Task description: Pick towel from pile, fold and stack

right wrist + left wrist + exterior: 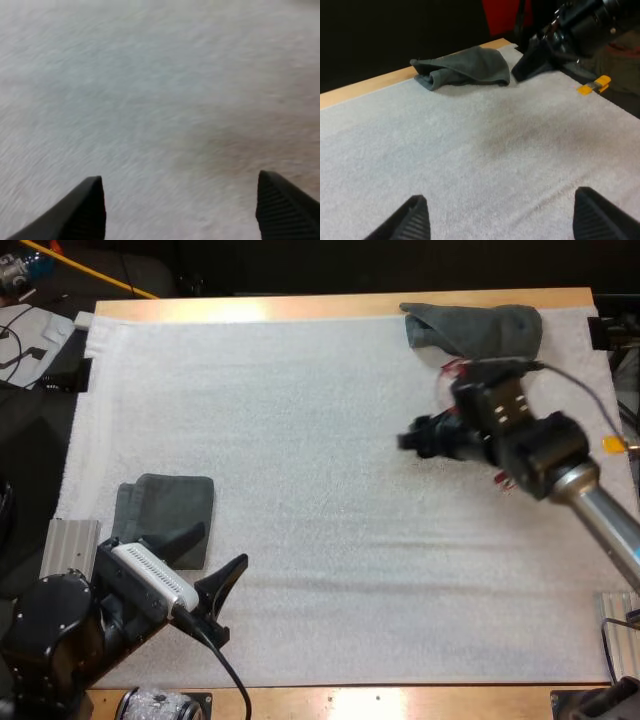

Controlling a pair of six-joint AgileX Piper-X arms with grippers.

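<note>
High view: the left hand sits at the near left of the white mat, its two black fingers spread apart with nothing between them. One finger lies across the near corner of the folded towel, hiding that corner. The crumpled towel rests at the mat's far right, against the bench edge. The right arm's wrist covers part of its near side. The right hand hovers over bare mat just in front of that towel, and its fingers are hard to make out from here.

Left wrist view: the left hand is open over bare mat, its fingers cut off at their bases. Beyond it the crumpled towel lies by the bench edge, with the right hand just beside it.

Right wrist view: the right hand is open, fingertips well apart over bare mat.
</note>
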